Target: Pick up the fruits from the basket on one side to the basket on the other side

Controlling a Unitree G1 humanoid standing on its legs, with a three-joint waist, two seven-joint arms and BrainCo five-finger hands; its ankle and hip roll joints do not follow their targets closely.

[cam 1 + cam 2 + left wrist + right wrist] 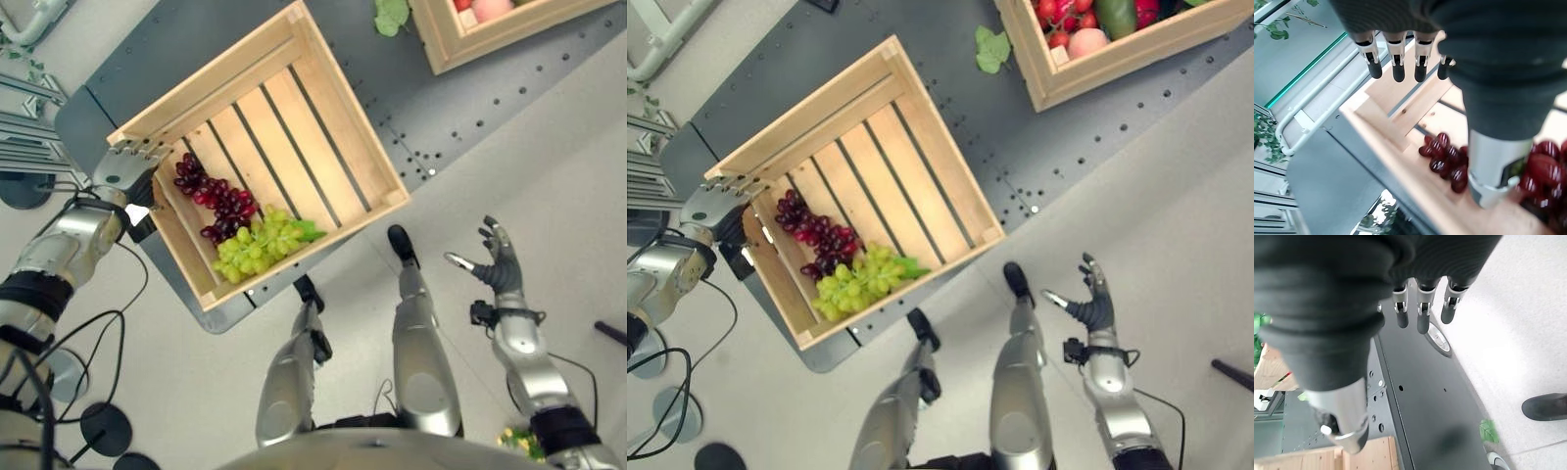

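Observation:
A wooden crate (211, 88) lies on the dark grey table (392, 88). In its near corner are a bunch of red grapes (220, 201) and a bunch of green grapes (260, 245) side by side. My left hand (125, 168) hovers at the crate's left rim, open, with straight fingers (1396, 66) over the edge and the red grapes (1447, 159) just below the thumb. A second crate (1097, 64) at the far right holds a peach (1087, 41) and other red and green produce. My right hand (500, 266) is open, off the table's near edge, holding nothing.
A loose green leaf (991, 47) lies on the table between the crates. A metal frame (29, 108) stands to the left of the table. A dark shoe (1547, 406) rests on the pale floor to the right.

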